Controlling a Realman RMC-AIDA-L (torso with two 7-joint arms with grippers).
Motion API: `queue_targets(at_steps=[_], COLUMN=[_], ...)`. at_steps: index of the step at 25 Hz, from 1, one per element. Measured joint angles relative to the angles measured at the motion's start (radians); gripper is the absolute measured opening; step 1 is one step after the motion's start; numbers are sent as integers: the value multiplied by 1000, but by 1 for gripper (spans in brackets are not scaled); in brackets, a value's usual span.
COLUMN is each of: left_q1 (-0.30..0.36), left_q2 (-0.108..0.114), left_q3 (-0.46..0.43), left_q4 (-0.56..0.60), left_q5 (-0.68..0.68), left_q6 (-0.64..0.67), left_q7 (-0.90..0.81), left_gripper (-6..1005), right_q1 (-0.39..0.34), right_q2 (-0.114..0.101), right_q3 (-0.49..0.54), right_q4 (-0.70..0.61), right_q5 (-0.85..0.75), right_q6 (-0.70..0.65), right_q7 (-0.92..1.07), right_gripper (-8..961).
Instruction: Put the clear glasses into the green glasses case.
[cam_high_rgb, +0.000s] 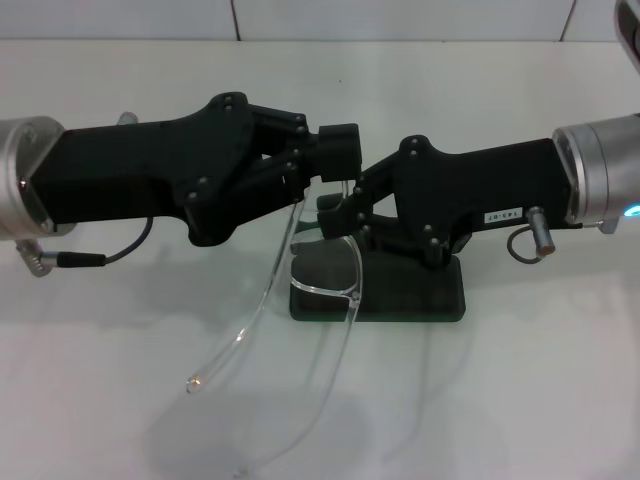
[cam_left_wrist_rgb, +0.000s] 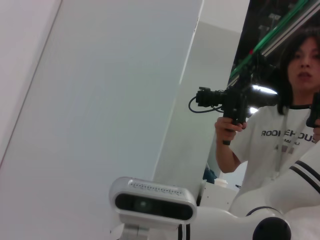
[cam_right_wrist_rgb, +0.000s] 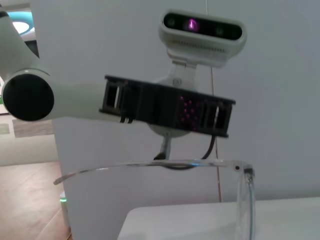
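Glasses are not yet in the case: the clear glasses (cam_high_rgb: 325, 272) hang in the air between the two grippers, lenses just above the left end of the green glasses case (cam_high_rgb: 400, 300), arms trailing toward the near left. The left gripper (cam_high_rgb: 335, 150) is clenched on one arm near the hinge, and the right gripper (cam_high_rgb: 335, 208) holds the frame's top edge from the right. What remains, I judge, is folding the arms and lowering the glasses inside
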Motion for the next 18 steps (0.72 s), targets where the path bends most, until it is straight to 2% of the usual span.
queue_targets(at_steps=[18], left_q1=[2], left_q2=[0], left_q3=[-4], left_q4=[-2], left_q5=[50], left_q6=[-26], left_q7=[28], left_gripper=[56], right_q1=[-13], right_q2=[-5], right_q3=[5], right_q4=[-9], right_q5=[36], right_q6=[-2], right_q7=[-19], right_gripper=[61])
